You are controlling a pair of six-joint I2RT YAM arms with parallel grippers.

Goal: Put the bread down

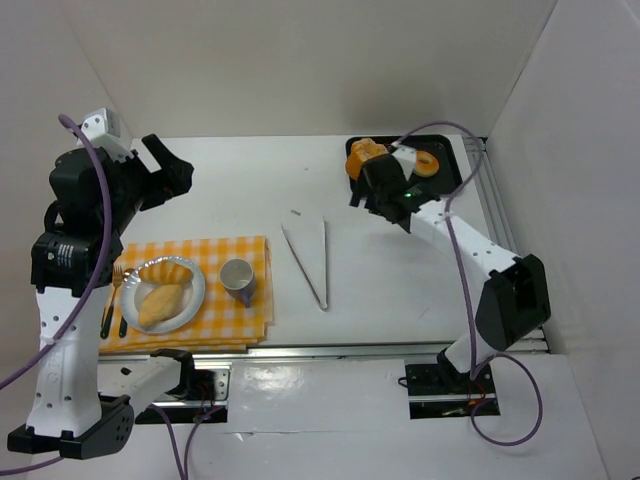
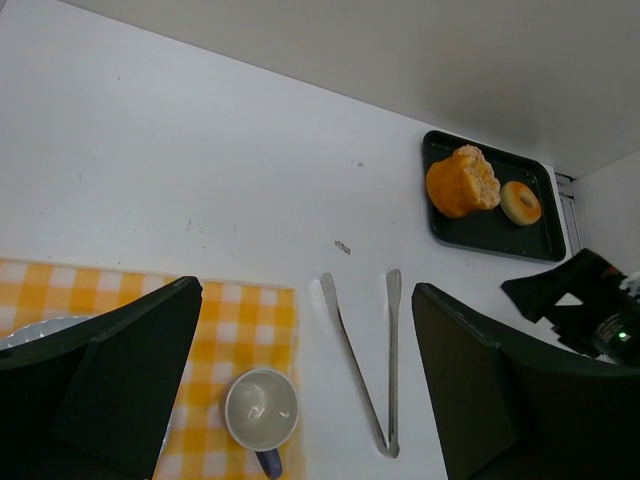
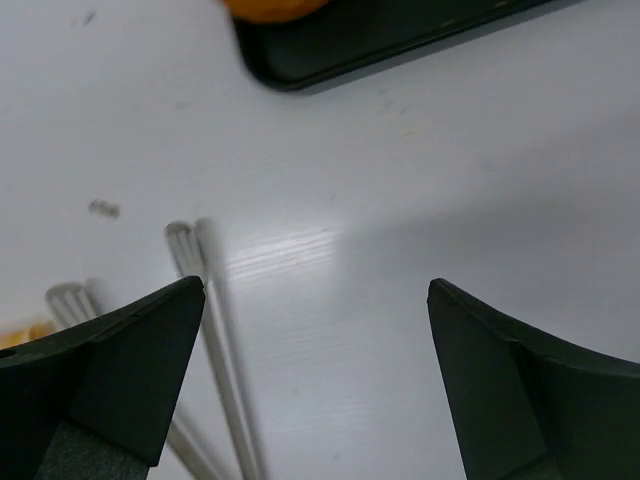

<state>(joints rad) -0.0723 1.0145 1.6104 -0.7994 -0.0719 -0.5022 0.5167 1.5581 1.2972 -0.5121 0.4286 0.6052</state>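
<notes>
Two golden bread pieces [image 1: 163, 287] lie on a white plate [image 1: 197, 294] on the yellow checked cloth at the left. An orange bun [image 1: 364, 154] [image 2: 460, 182] and a small bagel [image 1: 428, 165] [image 2: 521, 202] sit in the black tray [image 1: 455, 185] [image 2: 490, 236] at the back right. My right gripper [image 1: 360, 196] [image 3: 315, 285] is open and holds nothing. It hovers over bare table just in front of the tray's near left corner [image 3: 300, 70]. My left gripper [image 1: 176, 176] [image 2: 305, 288] is open and holds nothing, raised above the cloth.
Metal tongs [image 1: 312, 262] [image 2: 372, 372] [image 3: 215, 330] lie mid-table, open toward the back. A white cup [image 1: 237, 276] [image 2: 262, 408] with a blue handle stands on the cloth [image 2: 245, 320], and a fork [image 1: 113, 295] lies left of the plate. White walls enclose the table.
</notes>
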